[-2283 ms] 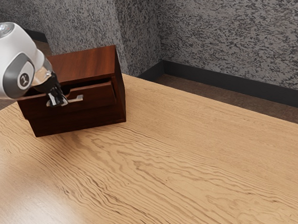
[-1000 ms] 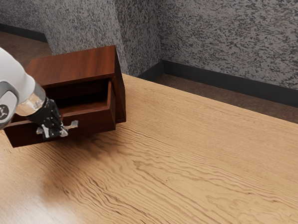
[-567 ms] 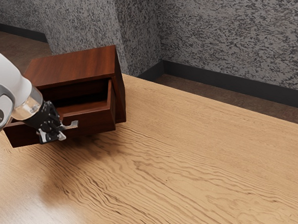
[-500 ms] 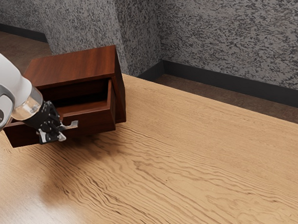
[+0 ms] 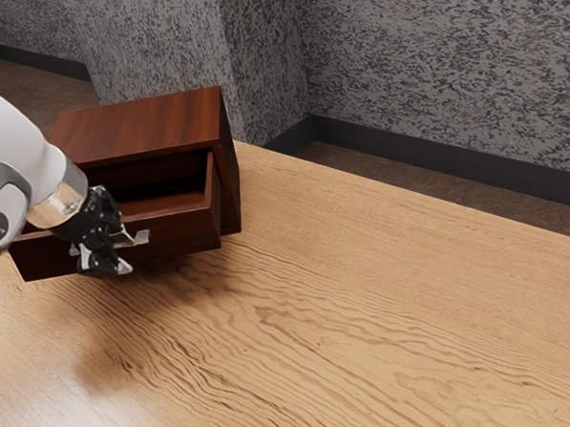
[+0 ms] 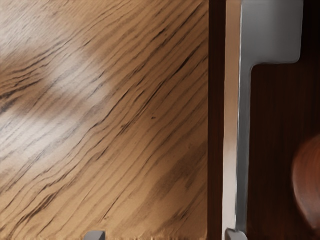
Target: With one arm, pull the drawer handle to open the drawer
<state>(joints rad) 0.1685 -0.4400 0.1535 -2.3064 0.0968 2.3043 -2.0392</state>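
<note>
Pale, wavy-grained table [image 5: 356, 313] is carrying everything, and on it the drawer [image 5: 174, 236] is standing pulled partway out of its dark wooden cabinet [image 5: 146, 125], with a shadowed gap showing above it inside the opening. Its silver handle [image 5: 137, 236] is running across the drawer's front. In the wrist view the handle [image 6: 243, 125] is showing as a long bar standing off the dark front panel, with a wider foot at 1 end.

My gripper [image 5: 99, 257] is sitting at about the middle of the handle, released. My 2 fingertips [image 6: 95, 235] are standing wide apart, 1 just beside the bar and the other out over bare table, so nothing is being clamped. My white and grey arm [image 5: 14, 175] is coming in from the exterior view's left, low over the table and in front of the drawer.

The cabinet is sitting near the table's far corner. Behind it, speckled grey walls [image 5: 446, 59] are meeting a dark skirting board [image 5: 441, 157] and a brown floor [image 5: 458, 191].
</note>
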